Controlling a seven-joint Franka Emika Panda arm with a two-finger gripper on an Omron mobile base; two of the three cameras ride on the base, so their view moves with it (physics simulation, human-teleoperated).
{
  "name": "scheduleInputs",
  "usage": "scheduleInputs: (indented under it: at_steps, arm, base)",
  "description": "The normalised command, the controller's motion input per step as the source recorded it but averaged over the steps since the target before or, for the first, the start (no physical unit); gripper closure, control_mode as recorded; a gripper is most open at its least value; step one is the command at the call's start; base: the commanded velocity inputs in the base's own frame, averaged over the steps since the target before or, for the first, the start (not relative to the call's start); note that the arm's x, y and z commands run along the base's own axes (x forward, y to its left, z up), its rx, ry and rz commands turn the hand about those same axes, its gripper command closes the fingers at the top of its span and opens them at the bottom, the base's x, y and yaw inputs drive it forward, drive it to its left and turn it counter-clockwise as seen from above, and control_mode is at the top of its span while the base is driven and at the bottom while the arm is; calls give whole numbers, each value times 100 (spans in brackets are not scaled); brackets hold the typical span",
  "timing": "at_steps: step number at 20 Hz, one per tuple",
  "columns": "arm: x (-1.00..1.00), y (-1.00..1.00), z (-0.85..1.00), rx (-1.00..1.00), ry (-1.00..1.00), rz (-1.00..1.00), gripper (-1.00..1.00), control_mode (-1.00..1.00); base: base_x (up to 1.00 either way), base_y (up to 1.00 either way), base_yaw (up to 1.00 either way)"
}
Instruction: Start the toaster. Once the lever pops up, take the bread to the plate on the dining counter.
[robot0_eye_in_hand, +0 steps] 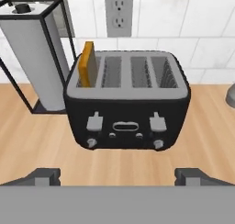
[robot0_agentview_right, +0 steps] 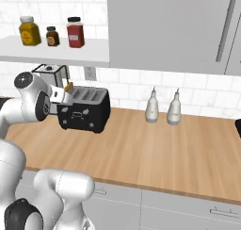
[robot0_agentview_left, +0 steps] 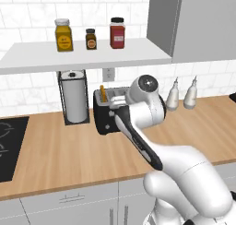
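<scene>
One slice of bread (robot0_eye_in_hand: 87, 64) upright in leftmost slot of toaster (robot0_eye_in_hand: 126, 117), directly ahead of spread, empty gripper (robot0_eye_in_hand: 117, 177), with left lever (robot0_eye_in_hand: 94, 122) ahead, left of gripper centreline.

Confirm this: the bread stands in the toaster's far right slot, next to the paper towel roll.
Not quite. The bread stands in the far left slot of the toaster, the one nearest the paper towel roll. The hand view shows it plainly.
</scene>
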Motion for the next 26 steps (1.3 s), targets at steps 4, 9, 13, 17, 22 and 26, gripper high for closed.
scheduleInputs:
  at_steps: [4, 9, 13, 17, 22, 26]
  arm:
    - [29, 0, -12, 0, 0, -1, -100, -100]
    - [13, 0, -38, 0, 0, 0, -100, -100]
    - [13, 0, -32, 0, 0, 0, -100, -100]
    - [32, 0, -12, 0, 0, 0, -100, -100]
    - [40, 1, -4, 0, 0, 0, -100, -100]
    - [34, 1, -6, 0, 0, 0, -100, -100]
  base:
    - [0, 0, 0]
    - [0, 0, 0]
    - [0, 0, 0]
    - [0, 0, 0]
    - [0, 0, 0]
    - [0, 0, 0]
